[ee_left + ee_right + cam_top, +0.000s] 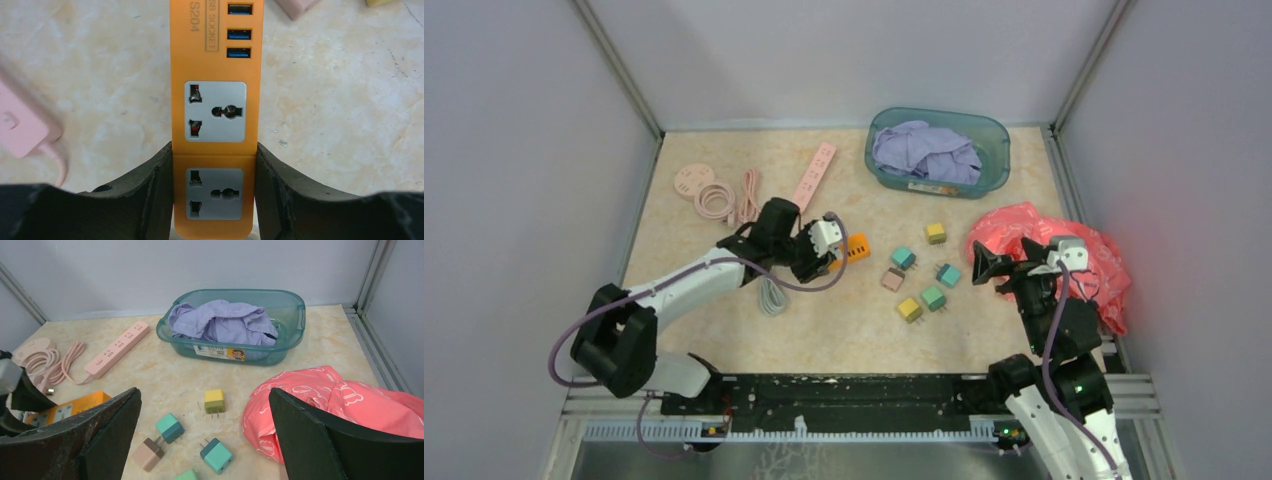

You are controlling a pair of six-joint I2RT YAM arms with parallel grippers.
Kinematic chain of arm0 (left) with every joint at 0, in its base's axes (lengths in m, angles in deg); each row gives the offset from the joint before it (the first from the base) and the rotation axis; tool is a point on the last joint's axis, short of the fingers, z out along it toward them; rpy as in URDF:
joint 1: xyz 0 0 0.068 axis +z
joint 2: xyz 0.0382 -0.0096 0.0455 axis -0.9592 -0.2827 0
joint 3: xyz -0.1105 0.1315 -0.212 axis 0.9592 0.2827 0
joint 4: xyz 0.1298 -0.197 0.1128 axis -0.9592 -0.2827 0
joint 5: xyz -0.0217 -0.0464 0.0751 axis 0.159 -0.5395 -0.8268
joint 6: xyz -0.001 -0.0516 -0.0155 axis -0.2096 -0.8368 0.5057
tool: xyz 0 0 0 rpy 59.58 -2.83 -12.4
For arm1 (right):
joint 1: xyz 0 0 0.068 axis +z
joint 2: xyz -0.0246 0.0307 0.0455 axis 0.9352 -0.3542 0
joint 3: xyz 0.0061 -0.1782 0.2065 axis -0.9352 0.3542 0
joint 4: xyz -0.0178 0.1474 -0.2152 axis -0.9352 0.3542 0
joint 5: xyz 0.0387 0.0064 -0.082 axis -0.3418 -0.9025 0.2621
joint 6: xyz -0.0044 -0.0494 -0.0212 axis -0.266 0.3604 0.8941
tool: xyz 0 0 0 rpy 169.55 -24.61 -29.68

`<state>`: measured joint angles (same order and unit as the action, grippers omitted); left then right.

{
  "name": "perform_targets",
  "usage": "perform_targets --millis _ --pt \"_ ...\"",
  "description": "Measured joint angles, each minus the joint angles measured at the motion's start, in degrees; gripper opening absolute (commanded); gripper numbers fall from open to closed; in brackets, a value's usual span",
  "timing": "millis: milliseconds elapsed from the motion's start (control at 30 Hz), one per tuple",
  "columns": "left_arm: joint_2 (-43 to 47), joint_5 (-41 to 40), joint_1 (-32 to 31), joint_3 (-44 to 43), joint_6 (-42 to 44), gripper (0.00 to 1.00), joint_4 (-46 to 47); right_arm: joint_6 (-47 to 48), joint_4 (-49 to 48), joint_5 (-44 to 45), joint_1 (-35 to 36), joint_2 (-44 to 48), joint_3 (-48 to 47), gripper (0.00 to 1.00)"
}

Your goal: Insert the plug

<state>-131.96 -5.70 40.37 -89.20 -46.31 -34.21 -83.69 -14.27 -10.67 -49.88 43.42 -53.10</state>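
The strip (215, 65) clamped in the left claw (214, 155) could be levered loose by a plug (934, 297) misaligned from the spread right claw (204, 392).

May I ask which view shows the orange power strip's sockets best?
Left wrist: the orange power strip fills mid-frame, sockets facing the camera. Top external shows only its end; right wrist only a partly hidden corner.

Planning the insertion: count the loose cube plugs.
6: far yellow plug, left teal plug, pink plug, right teal plug, green plug, near yellow plug. The red cloth may hide more.
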Motion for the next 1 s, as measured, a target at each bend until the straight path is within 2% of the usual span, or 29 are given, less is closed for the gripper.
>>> perform_targets --millis 167,433,533,700,1000 --pt "-5.7 -1.2 -6.3 1.1 0.3 0.10 1.5 0.0 0.0 -0.4 0.0 0.0 0.0 0.99" --pt "-10.2 -1.9 -11.8 2.9 0.3 0.18 2.2 0.0 -0.1 -0.9 0.0 0.0 0.0 0.99" --pt "-11.8 -2.3 -12.8 3.0 0.3 0.27 2.3 0.0 -0.1 -1.0 0.0 0.0 0.0 0.99" --pt "-12.0 -2.6 -13.0 3.0 0.6 0.50 2.4 0.2 -0.1 -1.2 0.0 0.0 0.0 0.99" --pt "-10.4 -5.7 -13.2 3.0 0.3 0.78 2.1 0.3 -0.1 -4.9 0.0 -2.5 0.0 0.99"
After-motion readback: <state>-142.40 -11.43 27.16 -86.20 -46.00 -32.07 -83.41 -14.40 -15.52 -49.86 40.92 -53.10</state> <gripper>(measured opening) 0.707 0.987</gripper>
